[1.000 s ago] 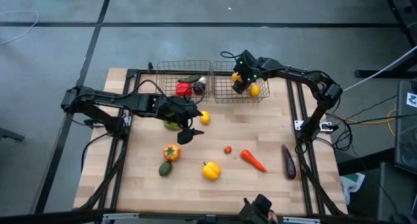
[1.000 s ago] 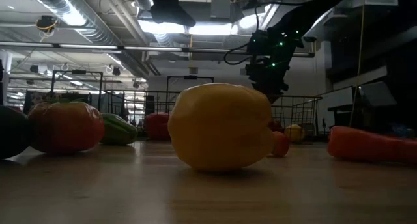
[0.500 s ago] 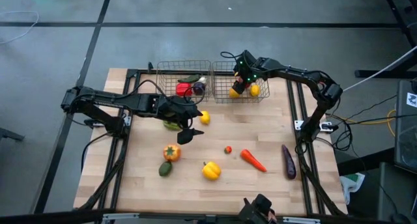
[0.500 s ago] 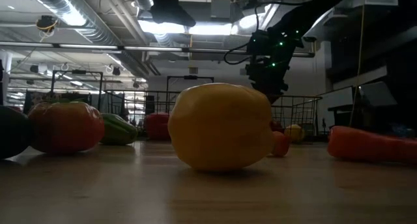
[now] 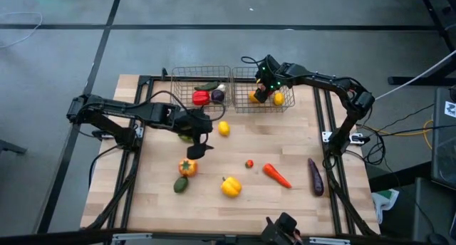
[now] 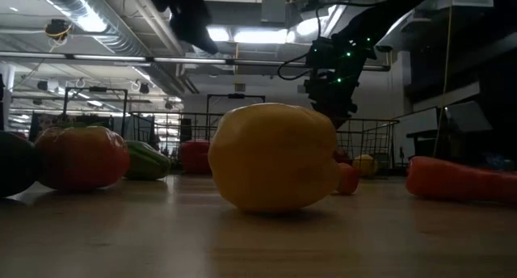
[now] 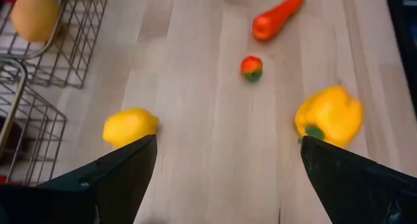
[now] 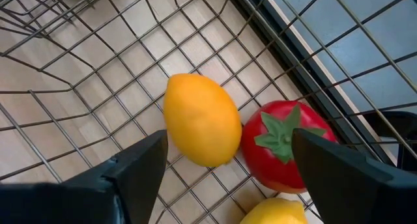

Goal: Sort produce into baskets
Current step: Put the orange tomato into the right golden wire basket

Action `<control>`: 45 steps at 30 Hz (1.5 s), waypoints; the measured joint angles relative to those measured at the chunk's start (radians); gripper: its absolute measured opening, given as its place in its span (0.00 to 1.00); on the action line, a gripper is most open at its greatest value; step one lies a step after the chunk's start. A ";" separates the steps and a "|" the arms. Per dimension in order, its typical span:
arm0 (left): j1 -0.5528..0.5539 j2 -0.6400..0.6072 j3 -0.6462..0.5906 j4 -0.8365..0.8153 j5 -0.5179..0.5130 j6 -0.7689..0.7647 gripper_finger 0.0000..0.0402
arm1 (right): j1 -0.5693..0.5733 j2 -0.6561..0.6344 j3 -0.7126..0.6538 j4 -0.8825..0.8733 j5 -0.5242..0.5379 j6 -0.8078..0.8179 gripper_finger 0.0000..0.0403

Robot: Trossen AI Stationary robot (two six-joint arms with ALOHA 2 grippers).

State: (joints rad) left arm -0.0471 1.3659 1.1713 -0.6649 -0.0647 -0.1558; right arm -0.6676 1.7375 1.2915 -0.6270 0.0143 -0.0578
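On the table's left half the left gripper (image 5: 197, 140) hangs with fingers spread and empty over the loose produce – an orange-red tomato (image 5: 187, 167) and a dark avocado (image 5: 180, 184) on its near side, a lemon (image 5: 224, 129) just to its right, a yellow pepper (image 5: 230, 186) nearer still. The lemon looks like a light, hard, smooth toy, likely to squirt from the pads unless it is pinched across its narrow middle. Further right, the right gripper (image 5: 261, 93) sits released inside the right basket (image 5: 283, 106) – above a lemon (image 8: 201, 120) and a red tomato (image 8: 287, 146) already lying there.
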 joint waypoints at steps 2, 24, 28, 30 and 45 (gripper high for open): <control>0.000 0.000 0.000 -0.011 0.000 0.000 0.94 | 0.000 0.000 0.000 0.000 0.000 0.000 0.81; -0.170 0.026 0.000 -0.110 0.001 -0.320 0.94 | 0.001 -0.004 0.000 -0.004 0.000 0.002 0.81; -0.200 0.072 0.000 -0.007 0.001 -0.291 0.94 | 0.010 -0.040 0.000 -0.005 0.001 0.000 0.81; -0.211 0.096 0.000 0.030 0.001 -0.265 0.94 | 0.022 -0.066 0.001 -0.004 0.001 0.000 0.81; -0.222 0.121 0.000 -0.257 -0.002 -0.374 0.94 | 0.224 -0.155 0.002 -0.013 0.001 -0.003 0.81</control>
State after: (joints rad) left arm -0.2687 1.4866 1.1713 -0.9215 -0.0662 -0.5299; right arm -0.4433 1.5829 1.2934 -0.6399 0.0154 -0.0605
